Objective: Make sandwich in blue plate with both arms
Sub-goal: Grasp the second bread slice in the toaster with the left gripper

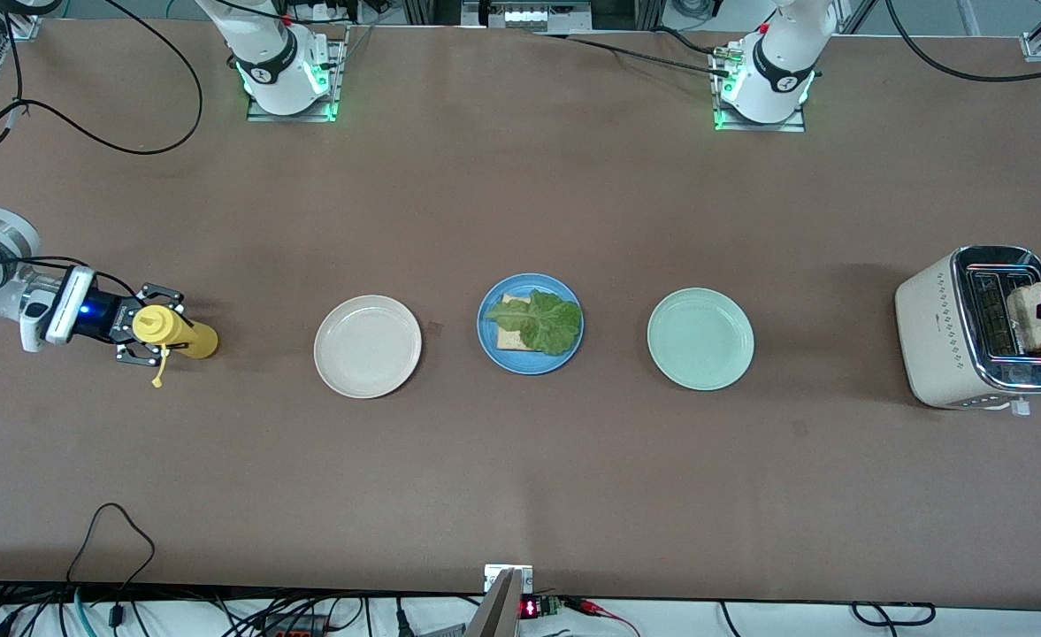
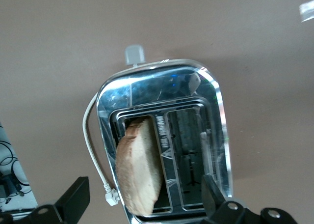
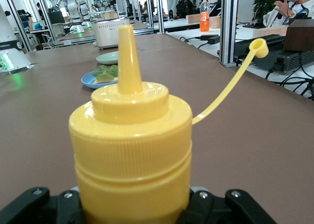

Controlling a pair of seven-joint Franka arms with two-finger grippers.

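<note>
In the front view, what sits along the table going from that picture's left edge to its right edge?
Right gripper holding yellow squeeze bottle → beige plate → blue plate with bread and lettuce → pale green plate → toaster.

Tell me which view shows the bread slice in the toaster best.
The left wrist view: the bread slice fills one toaster slot, seen from above. The front view shows it small, at the table's edge. The right wrist view shows the toaster far off, only the slice's top sticking out.

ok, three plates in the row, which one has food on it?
The blue plate, the middle one: it holds a bread slice with a lettuce leaf on top. The beige plate and pale green plate beside it are bare.
</note>
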